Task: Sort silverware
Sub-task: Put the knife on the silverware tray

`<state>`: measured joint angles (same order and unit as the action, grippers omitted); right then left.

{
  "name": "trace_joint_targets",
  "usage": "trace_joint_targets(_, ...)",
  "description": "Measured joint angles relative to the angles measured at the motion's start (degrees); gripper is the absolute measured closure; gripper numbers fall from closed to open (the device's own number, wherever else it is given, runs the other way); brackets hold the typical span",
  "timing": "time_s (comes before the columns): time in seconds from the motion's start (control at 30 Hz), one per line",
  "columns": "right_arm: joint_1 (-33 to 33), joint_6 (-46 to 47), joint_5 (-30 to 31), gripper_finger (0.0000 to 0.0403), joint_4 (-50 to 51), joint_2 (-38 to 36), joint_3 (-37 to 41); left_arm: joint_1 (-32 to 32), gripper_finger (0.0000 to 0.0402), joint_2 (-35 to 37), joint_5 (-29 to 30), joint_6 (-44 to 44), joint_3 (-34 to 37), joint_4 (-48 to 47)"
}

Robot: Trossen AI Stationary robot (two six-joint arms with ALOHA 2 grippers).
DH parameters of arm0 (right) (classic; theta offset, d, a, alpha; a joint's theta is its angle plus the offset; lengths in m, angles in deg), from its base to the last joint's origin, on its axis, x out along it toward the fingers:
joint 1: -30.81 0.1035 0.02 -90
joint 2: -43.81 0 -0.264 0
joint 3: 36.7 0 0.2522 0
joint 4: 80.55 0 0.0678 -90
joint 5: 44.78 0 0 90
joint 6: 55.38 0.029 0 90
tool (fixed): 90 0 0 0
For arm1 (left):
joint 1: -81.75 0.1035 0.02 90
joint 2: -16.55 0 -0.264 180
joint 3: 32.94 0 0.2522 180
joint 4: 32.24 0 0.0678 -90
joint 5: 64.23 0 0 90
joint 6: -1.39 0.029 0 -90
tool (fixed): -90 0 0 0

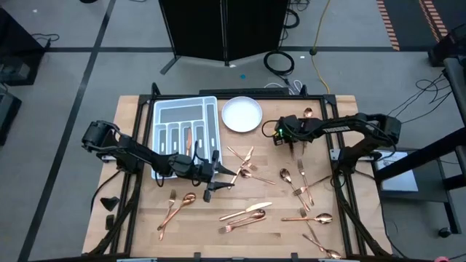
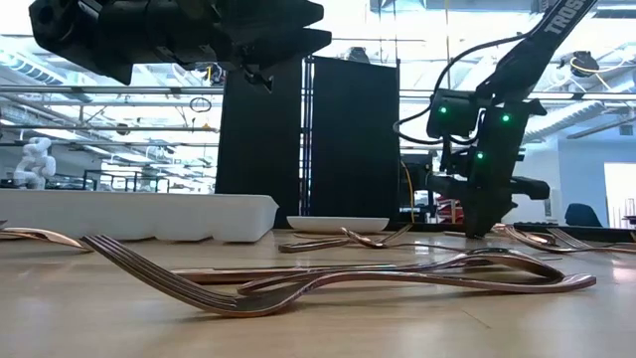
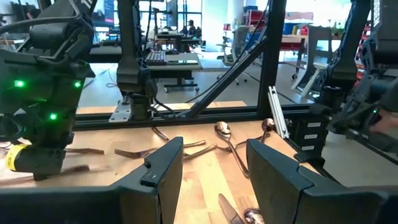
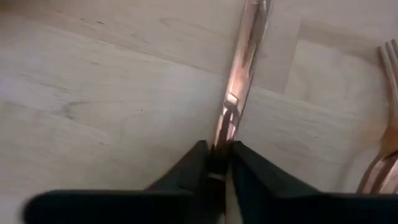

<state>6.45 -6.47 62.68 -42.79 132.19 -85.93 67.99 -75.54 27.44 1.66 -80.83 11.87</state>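
While pinched between the right fingers (image 4: 214, 163), copper utensil handle (image 4: 239, 81) lies low against the tabletop (image 4: 93, 93), near the white plate (image 1: 241, 114), not yet lifted. Left fingers (image 3: 158, 171) partly open and empty, hovering mid-table just beside the grey tray (image 1: 183, 110). Only one piece (image 1: 188, 137) visible in a tray slot so far. Most of the silverware (image 1: 247, 213) scattered loose across the wood. Judged barely begun, with nearly every fork, spoon and knife left to sort.

We are losing the copper piece (image 4: 239, 74) past the frame's edge, its end unreadable, its handle hiding between dark fingers (image 4: 186, 171).
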Motion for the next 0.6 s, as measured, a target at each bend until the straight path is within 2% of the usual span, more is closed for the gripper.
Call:
trace_joint_targets(0.07,0.00,-0.28,0.13,0.0389,0.32,0.00,0.00,0.00,0.0230,0.00,-0.02,0.00,0.00,0.01)
trace_joint_targets(0.6,0.46,-0.11,-0.38,0.0400,-0.87,-6.93,0.72,-0.02,0.0230,0.00,-0.02,0.05,-0.02,0.01)
